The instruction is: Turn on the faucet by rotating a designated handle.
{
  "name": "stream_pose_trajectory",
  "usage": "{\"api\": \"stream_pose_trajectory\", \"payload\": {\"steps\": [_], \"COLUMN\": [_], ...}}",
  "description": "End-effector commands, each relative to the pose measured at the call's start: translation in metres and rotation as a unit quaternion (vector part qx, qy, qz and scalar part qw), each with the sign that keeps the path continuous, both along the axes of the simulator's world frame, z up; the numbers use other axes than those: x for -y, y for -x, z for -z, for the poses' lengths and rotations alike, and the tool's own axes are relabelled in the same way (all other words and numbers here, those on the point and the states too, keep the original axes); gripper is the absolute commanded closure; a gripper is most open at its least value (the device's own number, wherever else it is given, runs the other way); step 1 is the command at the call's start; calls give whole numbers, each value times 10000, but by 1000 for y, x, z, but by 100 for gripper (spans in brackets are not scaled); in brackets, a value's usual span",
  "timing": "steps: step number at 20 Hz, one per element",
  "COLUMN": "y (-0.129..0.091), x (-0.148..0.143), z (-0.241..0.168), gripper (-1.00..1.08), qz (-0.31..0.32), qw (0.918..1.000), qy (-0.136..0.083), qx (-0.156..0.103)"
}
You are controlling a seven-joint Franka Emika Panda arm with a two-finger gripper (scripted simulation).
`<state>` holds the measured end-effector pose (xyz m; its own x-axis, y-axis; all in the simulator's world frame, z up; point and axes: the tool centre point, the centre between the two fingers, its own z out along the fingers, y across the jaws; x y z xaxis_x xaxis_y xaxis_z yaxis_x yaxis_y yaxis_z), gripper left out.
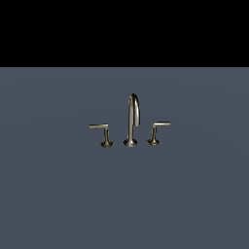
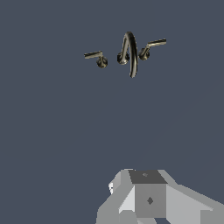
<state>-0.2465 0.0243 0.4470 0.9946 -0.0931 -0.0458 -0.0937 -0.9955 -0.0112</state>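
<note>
Nearest the wrist camera sits the gripper [image 2: 146,199] — only its grey housing shows, so whether the fingers are open or closed cannot be told. It is absent from the exterior view and lies well apart from the faucet [image 1: 132,119].

Landmark: the arched spout [image 1: 133,116] on the flat grey surface [image 1: 58,194].
- On the exterior view's left of the spout stands the handle [image 1: 101,133], its thin lever pointing away from the spout.
- On the opposite side stands the twin handle [image 1: 157,131], lever also pointing outward.

Handling, as judged: the handle is rigid metal, likely smooth and slippery, turning about its flared post. Contact is best made near the lever's free end — greatest leverage, least slip.
</note>
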Motion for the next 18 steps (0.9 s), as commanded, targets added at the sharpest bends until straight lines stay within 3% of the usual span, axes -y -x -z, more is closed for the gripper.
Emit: {"api": "stream_pose_trajectory", "payload": {"steps": [1,9,18], "y": [-4,-24,-57], "x": [-6,-35,-66], "z": [9,48,98], "gripper": [108,108,108], "qz": [165,936,1907], "qw": [9999,9956,9816], "qy": [4,23,42], "qx": [1,12,27]}}
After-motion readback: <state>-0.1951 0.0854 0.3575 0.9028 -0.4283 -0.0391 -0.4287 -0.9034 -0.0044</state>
